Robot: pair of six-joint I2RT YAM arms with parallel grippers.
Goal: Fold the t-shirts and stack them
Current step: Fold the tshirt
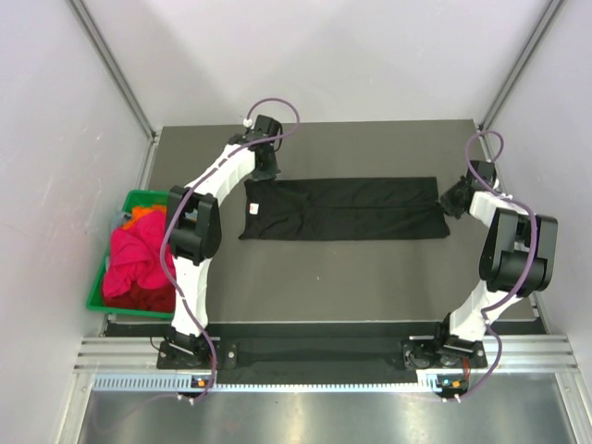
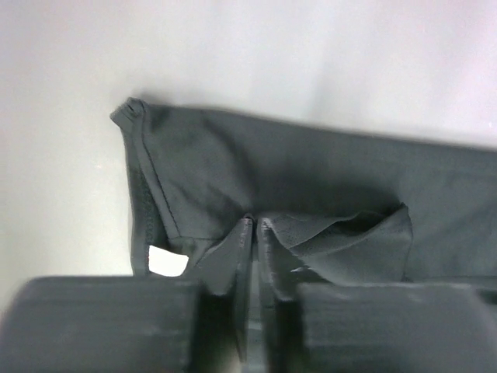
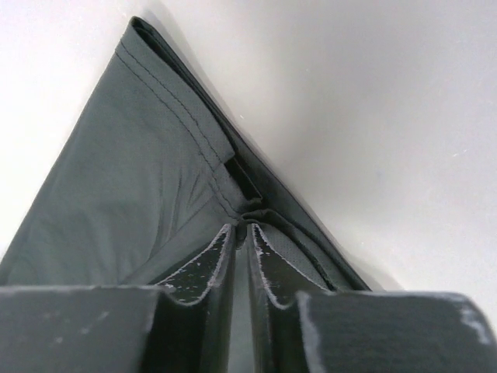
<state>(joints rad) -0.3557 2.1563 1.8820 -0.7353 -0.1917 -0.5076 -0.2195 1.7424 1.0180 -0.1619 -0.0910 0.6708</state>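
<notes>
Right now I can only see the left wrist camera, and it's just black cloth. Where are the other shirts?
Observer: Piled in the green bin beside the left edge of the table: colourful t-shirts, magenta on top.
Operator: Is my black one flat?
Observer: The black t-shirt lies as a long folded strip across the table.
Operator: What's the other arm doing?
Observer: The right gripper is nearly shut, at the strip's right end.

L arm stretched fwd, elbow high, wrist bent down. R arm elbow raised, wrist turned inward. left gripper: fingers nearly together, thin slit, tips empty above black t-shirt. right gripper: same, no cloth pinched at tips.
</notes>
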